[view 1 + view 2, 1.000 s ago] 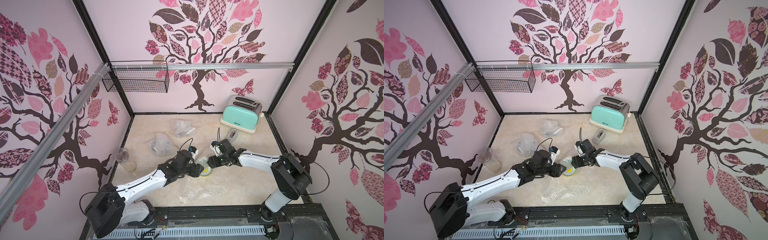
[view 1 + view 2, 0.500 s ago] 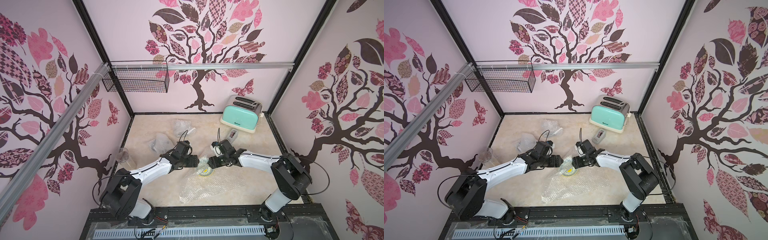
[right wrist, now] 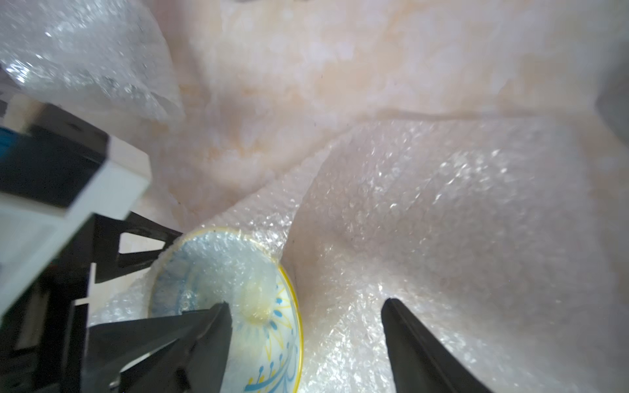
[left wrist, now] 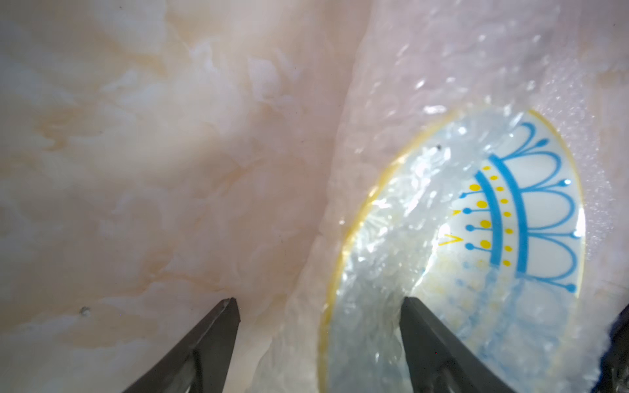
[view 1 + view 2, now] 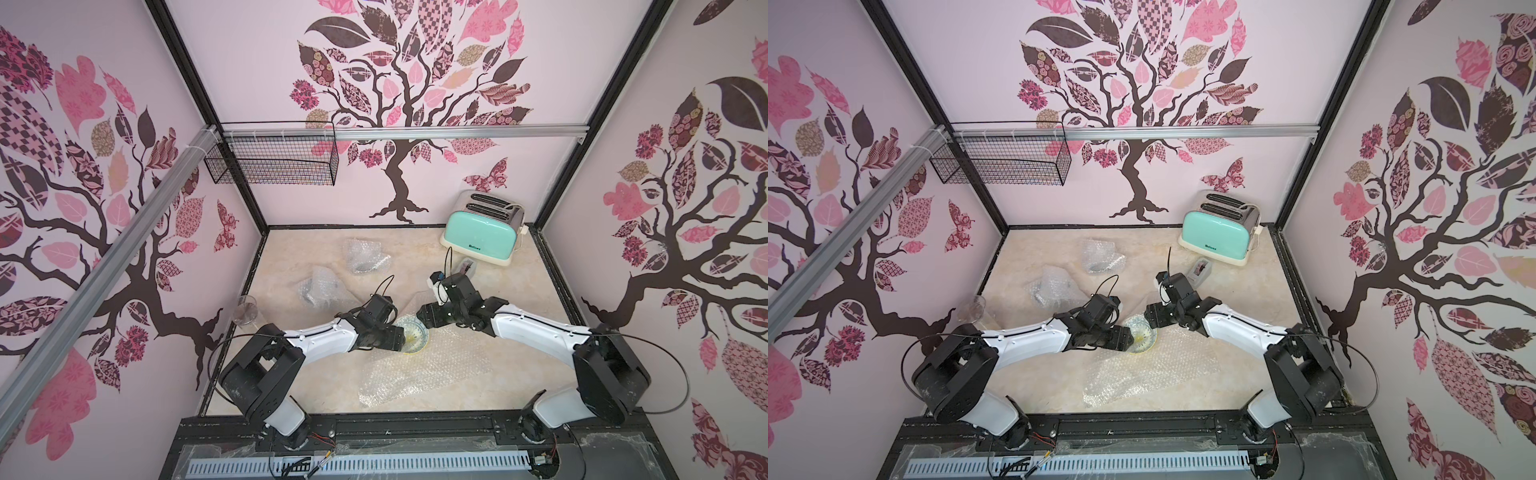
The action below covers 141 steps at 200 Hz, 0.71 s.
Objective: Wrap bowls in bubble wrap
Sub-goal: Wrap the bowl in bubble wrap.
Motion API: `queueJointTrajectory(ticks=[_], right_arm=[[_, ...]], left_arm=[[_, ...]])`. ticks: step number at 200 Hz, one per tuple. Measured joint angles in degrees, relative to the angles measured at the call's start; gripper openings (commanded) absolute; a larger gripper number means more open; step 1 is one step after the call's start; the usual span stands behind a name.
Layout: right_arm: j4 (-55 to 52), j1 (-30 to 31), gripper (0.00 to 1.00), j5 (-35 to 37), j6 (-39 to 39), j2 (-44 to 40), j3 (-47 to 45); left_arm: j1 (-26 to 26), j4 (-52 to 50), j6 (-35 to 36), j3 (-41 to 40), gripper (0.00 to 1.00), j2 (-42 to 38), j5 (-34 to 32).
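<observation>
- A clear bubble wrap sheet lay under, and partly in, a small blue-and-yellow ceramic bowl.
- The left end effector gaped astride the bowl's rim and the right end effector gaped above the bowl and wrap, both gripping nothing.
- Two crumpled clear bundles lay beyond the bowl.

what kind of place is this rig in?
Likely a staged kitchen test cell, not a home: tree-decal panel walls in a black frame, a mint toaster on a marble-look counter.
</observation>
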Motion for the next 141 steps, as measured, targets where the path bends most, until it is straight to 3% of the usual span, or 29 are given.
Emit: queueJointTrajectory(ticks=[30,56,114,141], right_arm=[[4.7,-4.4,0.80,3.8,2.4,-4.3,-3.9],[6.7,-8.6,0.76,7.2,4.5,-3.4,-5.5],[9.2,-15.9,0.70,3.9,5.8,8.0,-2.7],[9.6,-16.0,0.79,1.0,5.7,13.0,-0.6]], left_arm=[[-0.2,0.0,0.3,0.4,0.79,0.5,-0.5],[-0.4,-0.3,0.6,1.2,0.79,1.3,-1.3],[-0.4,-1.4,1.4,3.0,0.77,2.7,-2.1],[-0.6,-1.7,1.5,3.5,0.77,3.3,-2.7]])
